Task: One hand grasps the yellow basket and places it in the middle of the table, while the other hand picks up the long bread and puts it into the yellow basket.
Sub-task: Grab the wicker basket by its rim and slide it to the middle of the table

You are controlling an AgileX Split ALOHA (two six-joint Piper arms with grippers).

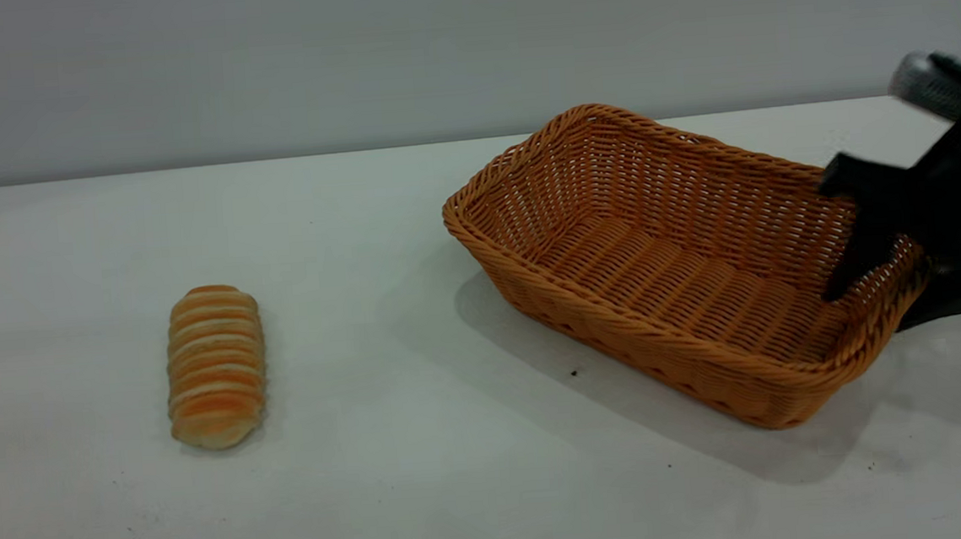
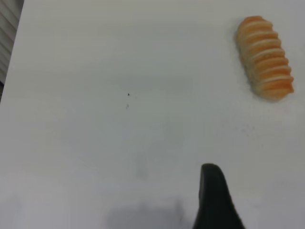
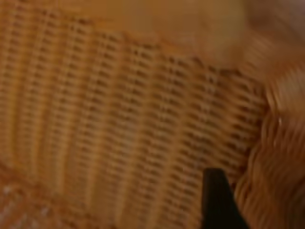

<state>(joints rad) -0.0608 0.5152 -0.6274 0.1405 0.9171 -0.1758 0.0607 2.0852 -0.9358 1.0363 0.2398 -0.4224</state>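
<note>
The yellow basket (image 1: pixel 620 327) is at the right of the table (image 1: pixel 359 227), turned at an angle, with a shadow under it. My right gripper (image 1: pixel 878 275) is closing on the rim at its right end, one finger inside the basket and the rest outside. The right wrist view is filled with the woven wall (image 3: pixel 119 133), the braided rim (image 3: pixel 276 167) and one dark finger (image 3: pixel 215 200). The long bread (image 1: pixel 216 364) lies alone on the left of the table. It also shows in the left wrist view (image 2: pixel 264 57), well apart from my left gripper (image 2: pixel 214 202), which is out of the exterior view.
A grey wall runs behind the table's far edge. A few dark specks (image 1: pixel 574 373) lie on the white top. In the left wrist view the table's edge (image 2: pixel 12 62) shows beside a darker area.
</note>
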